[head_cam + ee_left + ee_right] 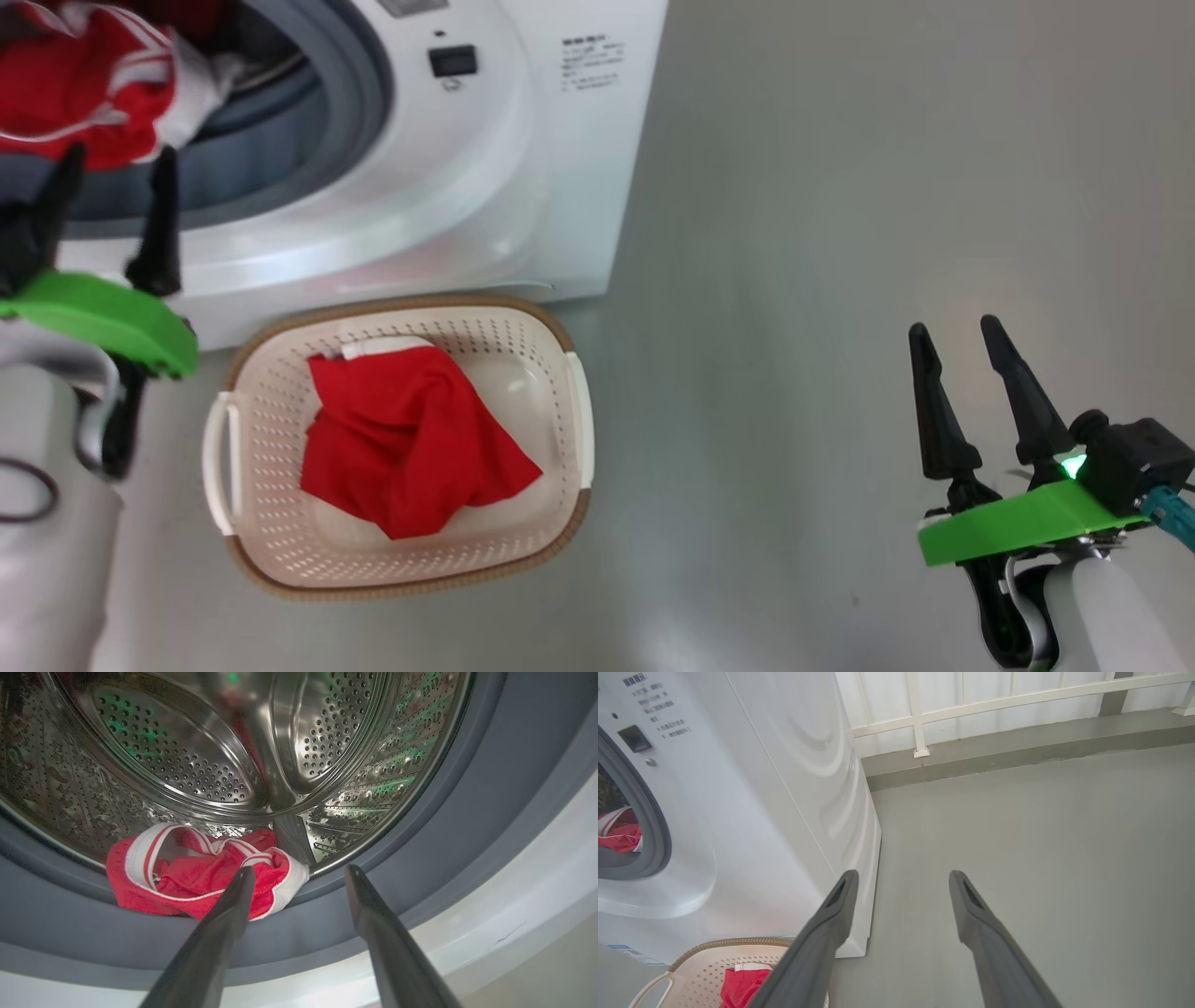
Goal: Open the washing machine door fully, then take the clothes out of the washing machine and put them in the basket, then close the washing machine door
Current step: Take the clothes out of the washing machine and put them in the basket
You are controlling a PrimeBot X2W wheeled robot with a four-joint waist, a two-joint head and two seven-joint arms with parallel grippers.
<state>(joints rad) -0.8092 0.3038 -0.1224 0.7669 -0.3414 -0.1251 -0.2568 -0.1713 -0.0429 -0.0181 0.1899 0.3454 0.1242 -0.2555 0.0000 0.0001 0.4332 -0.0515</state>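
Left claw point(300, 870), spread and empty, points at the red garment point(187, 882) on the washing machine's point(523, 187) near lip, lined up to grab; the basket point(560, 350) waits below. Right claw point(957, 331) idles released, far right.

Black fingers point(938, 420), green wrist plates point(1027, 527), pale forearms point(1111, 607)

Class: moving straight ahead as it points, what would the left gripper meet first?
Most likely the red garment at the mouth of the drum; the left gripper aims near its white edge; depth unclear.
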